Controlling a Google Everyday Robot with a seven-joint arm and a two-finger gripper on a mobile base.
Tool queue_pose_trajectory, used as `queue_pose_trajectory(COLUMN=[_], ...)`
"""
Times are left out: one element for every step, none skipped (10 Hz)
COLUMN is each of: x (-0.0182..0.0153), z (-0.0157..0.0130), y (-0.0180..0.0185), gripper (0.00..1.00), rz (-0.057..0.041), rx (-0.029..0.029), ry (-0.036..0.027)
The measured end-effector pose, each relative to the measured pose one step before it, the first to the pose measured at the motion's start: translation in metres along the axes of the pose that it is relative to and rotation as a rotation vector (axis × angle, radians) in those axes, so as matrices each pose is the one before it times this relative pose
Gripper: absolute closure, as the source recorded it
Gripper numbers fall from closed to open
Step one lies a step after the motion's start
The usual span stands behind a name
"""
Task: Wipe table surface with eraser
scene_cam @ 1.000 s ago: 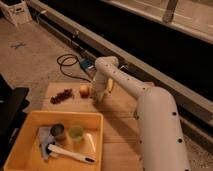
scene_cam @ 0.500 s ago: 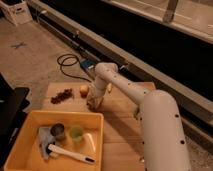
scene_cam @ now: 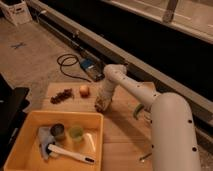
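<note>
The table surface (scene_cam: 125, 132) is a light tan plank top. A small bunch of dark grapes lies near the table's far left edge. A small round orange fruit (scene_cam: 84, 90) sits just right of it. My white arm reaches from the right. My gripper (scene_cam: 101, 104) points down at the table surface, right of and a little nearer than the fruit. It is apart from the grapes. I cannot tell whether it holds anything.
A yellow plastic bin (scene_cam: 20, 144) stands at the front left, holding a dark cup (scene_cam: 58, 131), a green cup (scene_cam: 76, 132), a blue pad (scene_cam: 44, 136) and a white-handled tool (scene_cam: 67, 153). A cable (scene_cam: 67, 62) lies on the floor beyond the table.
My gripper has moved from beside the fruit toward the near side and slightly right, lower onto the table. The grapes, fruit and bin have not moved.
</note>
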Motion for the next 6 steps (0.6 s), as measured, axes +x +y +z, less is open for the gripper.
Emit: queue_pose_trajectory(x=[0.01295,0.00946,0.00621,-0.00058,-0.00501,-0.00647], z=[-0.0018,0.00153,0.00296,0.00387,0.00611,0.00529], y=[-0.00321,-0.00715,-0.00888,-0.0066,-0.01371,-0.01085], gripper=[1.0,1.0,1.0,1.0,1.0,1.0], rz=[0.00942,-0.00578,-0.01255,-0.01431,-0.02505,-0.0223], rx=[0.00095,0.00255,0.00257,-0.00079,0.00836,0.00688], ry=[0.01499,0.00464,-0.00173,-0.00675,-0.00753,-0.00885])
